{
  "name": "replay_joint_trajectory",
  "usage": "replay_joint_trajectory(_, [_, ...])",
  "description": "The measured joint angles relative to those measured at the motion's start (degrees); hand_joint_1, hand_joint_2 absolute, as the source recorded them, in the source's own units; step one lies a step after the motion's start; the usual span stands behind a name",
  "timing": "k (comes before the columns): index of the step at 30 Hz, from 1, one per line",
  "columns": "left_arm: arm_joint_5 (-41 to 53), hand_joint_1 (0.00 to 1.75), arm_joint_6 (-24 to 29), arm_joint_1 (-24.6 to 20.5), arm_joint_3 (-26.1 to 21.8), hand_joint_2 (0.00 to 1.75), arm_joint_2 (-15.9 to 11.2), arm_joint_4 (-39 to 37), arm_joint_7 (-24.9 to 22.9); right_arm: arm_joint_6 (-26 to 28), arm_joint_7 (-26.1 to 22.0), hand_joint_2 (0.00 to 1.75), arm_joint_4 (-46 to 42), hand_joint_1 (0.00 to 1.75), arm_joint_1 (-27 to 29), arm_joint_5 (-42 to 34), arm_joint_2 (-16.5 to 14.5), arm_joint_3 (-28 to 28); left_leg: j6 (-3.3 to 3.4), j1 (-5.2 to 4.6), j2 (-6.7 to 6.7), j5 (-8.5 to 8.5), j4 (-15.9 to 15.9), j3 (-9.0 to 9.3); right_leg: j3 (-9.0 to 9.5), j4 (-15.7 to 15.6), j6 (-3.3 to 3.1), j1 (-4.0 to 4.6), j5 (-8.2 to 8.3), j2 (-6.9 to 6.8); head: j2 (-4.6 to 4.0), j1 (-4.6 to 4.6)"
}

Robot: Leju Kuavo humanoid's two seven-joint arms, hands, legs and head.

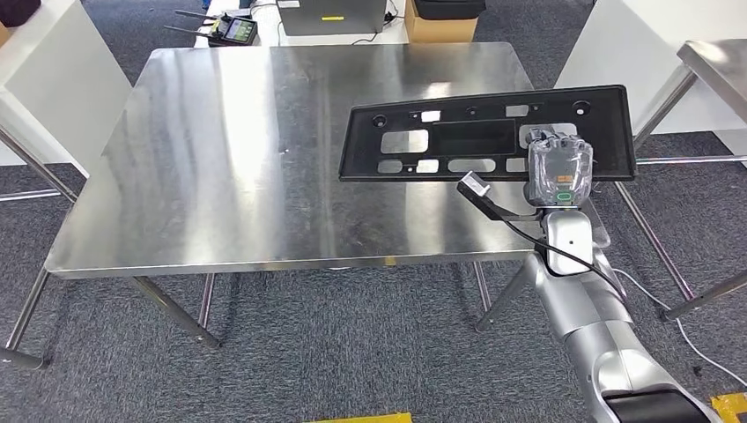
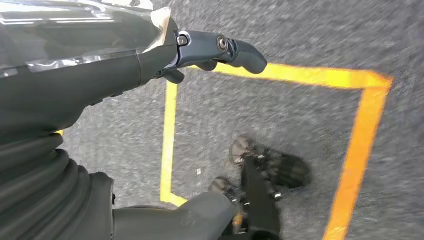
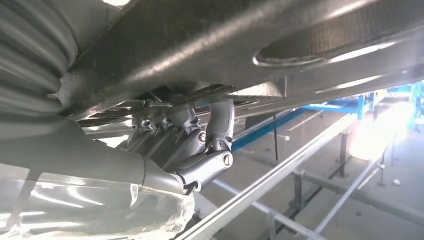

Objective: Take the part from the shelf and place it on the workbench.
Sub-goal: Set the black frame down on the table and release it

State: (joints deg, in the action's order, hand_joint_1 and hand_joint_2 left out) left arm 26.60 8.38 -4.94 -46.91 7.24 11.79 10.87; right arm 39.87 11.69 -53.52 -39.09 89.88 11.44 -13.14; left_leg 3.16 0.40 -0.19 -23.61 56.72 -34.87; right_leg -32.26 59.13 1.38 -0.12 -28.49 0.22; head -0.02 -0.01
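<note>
part: I see the long black plastic panel [image 1: 480, 134] with cutouts at right of centre in the head view, flat over the far right area of the table; its right end overhangs the table's right edge. I can't tell if it rests on the steel or sits just above it.
right robot hand: the right robot hand [image 1: 558, 167] is clamped on the part's near edge towards its right end, plastic-wrapped palm cover on top. In the right wrist view the dark fingers [image 3: 172, 135] curl up under the panel's underside [image 3: 210, 40], thumb alongside.
left robot hand: the left robot hand [image 2: 200, 52] hangs over the carpet, nothing in it, fingers loosely bent. Apart or together, I can't tell.
table: steel table [image 1: 264, 159], centre of the head view, bare shiny top except for the part.
containers: cardboard box [image 1: 440, 25] at top centre, beyond the table's far edge, something dark on top; I can't see contents.
other gear: grey laptop [image 1: 330, 16] left of the box, handheld controller with antennas [image 1: 231, 28] further left.
floor: grey carpet [image 1: 352, 344], yellow tape lines [image 2: 170, 130] under the left arm.
right edge: second steel table [image 1: 718, 57] in the upper right corner.
</note>
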Motion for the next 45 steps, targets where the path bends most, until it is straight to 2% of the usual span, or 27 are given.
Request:
replay_joint_trajectory(1, [0.05,0.00,-0.02,-0.03,-0.10,1.75,-0.01,0.01,0.03,0.01,0.31,1.75,0.15,1.75,-0.03,0.00,0.13,-0.08,0.30,0.16,-0.01,-0.10,-0.33,0.56,-1.64,3.08,-0.06,-0.03,-1.03,-0.09,0.00,0.08])
replay_joint_trajectory(3, [0.23,0.00,-0.12,-0.06,-0.28,1.75,-0.06,0.02,0.09,0.03,0.75,1.75,0.60,1.75,0.06,0.00,0.30,-0.13,0.55,0.14,-0.09,-0.69,-0.39,1.24,-6.50,10.95,-0.09,-0.28,-3.15,-0.10,0.00,0.21])
replay_joint_trajectory(4, [0.32,0.00,-0.21,-0.05,-0.37,1.75,-0.07,0.02,0.10,0.03,0.85,1.75,0.84,1.75,0.30,0.00,0.38,-0.13,0.51,0.15,-0.15,-1.06,-0.38,1.59,-8.56,13.58,0.21,-0.42,-3.40,-0.11,-0.01,0.25])
replay_joint_trajectory(5, [0.38,0.00,-0.31,-0.04,-0.44,1.75,-0.07,0.02,0.10,0.04,0.87,1.75,1.06,1.75,0.58,0.00,0.44,-0.14,0.41,0.17,-0.23,-1.44,-0.35,1.98,-9.69,14.25,0.70,-0.59,-2.79,-0.12,-0.01,0.25])
replay_joint_trajectory(6, [0.42,0.00,-0.39,-0.03,-0.52,1.75,-0.07,0.02,0.08,0.04,0.88,1.75,1.30,1.75,0.83,0.00,0.50,-0.17,0.25,0.20,-0.31,-1.86,-0.33,2.48,-9.62,12.53,1.38,-0.82,-1.17,-0.14,-0.01,0.27])
replay_joint_trajectory(8, [0.42,0.00,-0.44,-0.01,-0.67,1.75,-0.05,0.02,-0.06,0.03,0.96,1.75,2.01,1.75,0.95,0.00,0.56,-0.27,-0.30,0.20,-0.40,-2.78,-0.27,3.52,-6.74,4.35,2.61,-1.32,3.40,-0.38,-0.01,0.33])
replay_joint_trajectory(9, [0.42,0.00,-0.43,-0.03,-0.72,1.75,-0.05,0.02,-0.16,0.04,1.01,1.75,2.46,1.75,0.92,0.00,0.52,-0.33,-0.67,0.09,-0.41,-3.34,-0.22,3.92,-5.11,0.69,2.69,-1.36,5.08,-0.46,-0.01,0.35])
replay_joint_trajectory(10, [0.43,0.00,-0.42,-0.04,-0.75,1.75,-0.07,0.02,-0.24,0.05,1.05,1.75,2.92,1.75,0.91,0.00,0.44,-0.37,-1.04,-0.05,-0.39,-3.85,-0.18,4.24,-4.03,-1.64,2.38,-1.36,5.94,-0.52,0.00,0.31])
replay_joint_trajectory(11, [0.44,0.00,-0.40,-0.05,-0.78,1.75,-0.09,0.02,-0.29,0.07,1.06,1.75,3.34,1.75,0.95,0.00,0.33,-0.38,-1.36,-0.14,-0.34,-4.29,-0.16,4.41,-3.50,-2.53,1.82,-1.25,6.06,-0.52,0.00,0.28])
replay_joint_trajectory(12, [0.46,0.00,-0.40,-0.07,-0.78,1.75,-0.11,0.02,-0.33,0.08,1.07,1.75,3.64,1.75,1.03,0.00,0.22,-0.39,-1.64,-0.09,-0.28,-4.63,-0.17,4.56,-3.34,-2.49,1.19,-1.11,5.80,-0.39,0.01,0.23])
replay_joint_trajectory(13, [0.47,0.00,-0.40,-0.07,-0.78,1.75,-0.13,0.02,-0.35,0.08,1.08,1.75,3.86,1.75,1.10,0.00,0.14,-0.40,-1.82,0.01,-0.22,-4.80,-0.22,4.67,-3.39,-2.41,0.82,-1.09,5.61,-0.34,0.01,0.19])
replay_joint_trajectory(17, [0.48,0.00,-0.40,-0.07,-0.78,1.75,-0.14,0.02,-0.38,0.08,1.08,1.75,4.05,1.75,1.13,0.00,0.06,-0.41,-2.04,0.19,-0.14,-4.99,-0.25,4.74,-3.40,-2.34,0.51,-0.99,5.42,-0.25,0.01,0.21])
replay_joint_trajectory(18, [0.49,0.00,-0.40,-0.08,-0.78,1.75,-0.15,0.03,-0.39,0.09,1.10,1.75,4.09,1.75,1.14,0.00,0.04,-0.42,-2.19,0.28,-0.10,-5.13,-0.11,4.78,-3.27,-2.38,0.32,-1.14,5.38,-0.22,0.00,0.21])
replay_joint_trajectory(19, [0.51,0.00,-0.40,-0.10,-0.78,1.75,-0.15,0.05,-0.40,0.09,1.27,1.75,4.21,1.75,1.14,0.00,0.02,-0.43,-2.42,0.38,-0.05,-5.88,1.41,4.18,-2.96,-2.42,-0.13,-1.25,5.19,-0.18,-0.01,0.14])
replay_joint_trajectory(20, [0.62,0.00,-0.42,-0.09,-0.78,1.75,-0.14,0.07,-0.40,0.10,1.74,1.75,4.43,1.75,1.23,0.00,-0.12,-0.44,-2.69,0.51,-0.02,-7.64,5.78,1.81,-2.50,-2.46,-0.72,-1.26,4.81,-0.14,-0.01,0.08])
replay_joint_trajectory(21, [0.96,0.00,-0.46,-0.08,-0.78,1.75,-0.15,0.08,-0.38,0.10,2.52,1.75,4.77,1.75,1.85,0.00,-0.37,-0.31,-2.74,0.61,0.01,-7.36,8.78,-0.76,-1.46,-2.50,-1.27,-1.15,4.02,-0.05,0.00,0.02])
replay_joint_trajectory(22, [1.32,0.00,-0.51,-0.06,-0.78,1.75,-0.15,0.08,-0.35,0.10,3.30,1.75,5.09,1.75,2.51,0.01,-0.61,-0.14,-2.53,0.60,0.02,-6.11,10.29,-2.88,-0.36,-2.49,-1.62,-0.87,3.13,0.01,-0.01,-0.04])
replay_joint_trajectory(23, [1.71,0.00,-0.56,-0.04,-0.78,1.75,-0.19,0.08,-0.31,0.10,3.96,1.75,5.35,1.75,3.22,0.01,-0.88,0.07,-2.05,0.51,0.01,-3.75,9.34,-4.03,0.58,-2.53,-1.69,-0.64,2.29,0.06,-0.01,-0.02])
replay_joint_trajectory(24, [2.03,0.00,-0.59,-0.05,-0.78,1.75,-0.24,0.08,-0.28,0.10,4.35,1.75,5.53,1.75,3.82,0.02,-1.05,0.31,-1.51,0.33,0.02,-0.61,5.37,-3.25,1.42,-2.52,-1.48,-0.29,1.57,0.14,-0.01,0.01])
replay_joint_trajectory(25, [2.16,0.00,-0.59,-0.06,-0.78,1.75,-0.28,0.08,-0.23,0.10,4.47,1.75,5.60,1.75,3.91,0.02,-1.13,0.48,-1.17,0.14,0.04,0.48,2.81,-2.28,1.67,-2.53,-1.26,-0.15,1.23,0.18,-0.01,0.04])
replay_joint_trajectory(26, [2.26,0.00,-0.58,-0.07,-0.78,1.75,-0.33,0.08,-0.16,0.10,4.57,1.75,5.70,1.75,3.97,0.02,-1.21,0.71,-0.95,-0.07,0.05,0.70,1.58,-1.80,1.76,-2.57,-1.00,-0.03,0.99,0.20,-0.01,0.07])
replay_joint_trajectory(31, [2.79,0.00,-1.33,-0.13,-0.78,1.75,-0.37,0.08,1.54,0.10,4.81,1.75,6.42,1.75,4.23,0.02,-1.89,1.72,-1.13,-0.75,-0.12,0.61,0.81,-1.53,1.99,-2.73,-0.52,0.49,0.59,0.11,-0.01,0.15])
replay_joint_trajectory(34, [4.12,0.00,-1.58,-0.15,-0.70,1.75,-0.33,0.08,4.89,0.10,5.52,1.75,7.14,1.75,4.20,0.02,-2.88,1.68,-0.86,-1.07,-0.26,0.40,0.81,-1.53,2.11,-3.04,-0.30,0.36,0.46,-0.05,-0.01,0.14])
replay_joint_trajectory(39, [3.51,0.00,-5.15,-0.15,-0.72,1.75,-0.15,0.08,9.81,0.10,5.41,1.75,8.28,1.75,4.20,0.02,-4.31,1.07,-0.71,-1.15,-0.30,0.31,0.80,-1.51,2.26,-3.33,-0.26,0.33,0.48,-0.10,-0.01,0.17])
replay_joint_trajectory(45, [3.50,0.00,-6.09,-0.15,-0.75,1.75,-0.14,0.08,10.61,0.10,4.77,1.75,9.40,1.75,4.20,0.02,-5.40,0.08,-0.53,-1.22,-0.32,0.39,0.81,-1.44,2.25,-3.35,-0.07,0.12,0.61,-0.13,-0.01,0.16])
